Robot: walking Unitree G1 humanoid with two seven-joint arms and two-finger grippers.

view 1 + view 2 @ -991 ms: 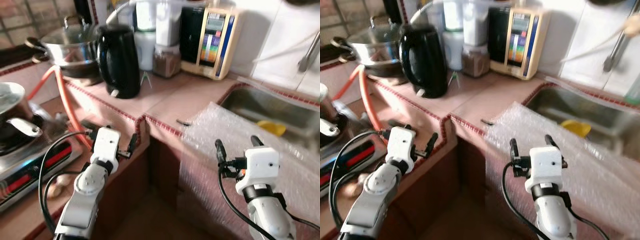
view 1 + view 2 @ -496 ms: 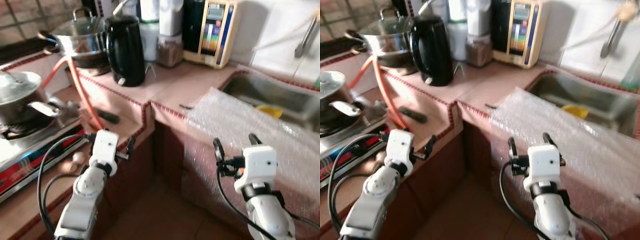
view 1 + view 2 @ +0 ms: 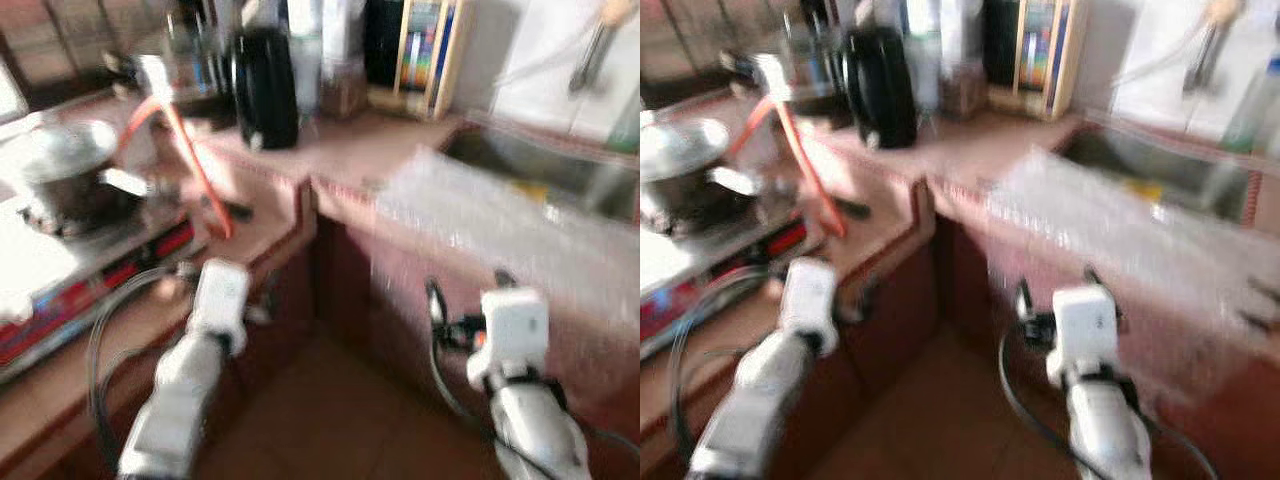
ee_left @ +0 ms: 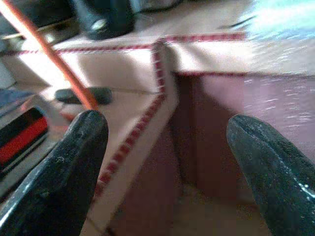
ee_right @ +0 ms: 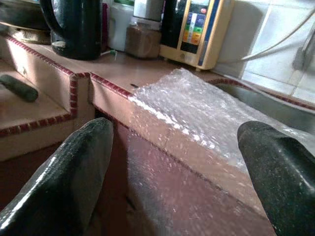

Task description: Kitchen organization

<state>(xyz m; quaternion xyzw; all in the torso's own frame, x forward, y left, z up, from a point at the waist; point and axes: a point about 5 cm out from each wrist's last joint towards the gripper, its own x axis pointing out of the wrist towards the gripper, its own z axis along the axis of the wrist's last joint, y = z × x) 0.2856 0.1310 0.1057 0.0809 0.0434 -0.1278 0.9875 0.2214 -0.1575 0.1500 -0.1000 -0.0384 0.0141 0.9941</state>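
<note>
The eye views are blurred. My left gripper [image 3: 228, 282] hangs open and empty in front of the lower counter [image 4: 133, 105], by the stove [image 3: 90, 250]. My right gripper [image 3: 468, 288] is open and empty too, held low before the counter edge where a bubble wrap sheet [image 5: 197, 110] drapes over beside the sink [image 3: 540, 170]. A black kettle [image 3: 265, 85] stands on the upper counter. Further back are a jar of brown powder [image 5: 143, 46] and a beige appliance with coloured buttons [image 5: 197, 29].
A steel pot [image 3: 65, 180] sits on the stove at the left, and an orange hose [image 3: 190, 160] runs down across the lower counter. A dark cylindrical object [image 5: 18, 87] lies on that counter. Brown floor [image 3: 330, 420] lies in the corner between the counters.
The whole picture has shifted and blurred, so the camera is moving; counters look further off and the stove shows more. Both arms keep the same pose with open fingers.
</note>
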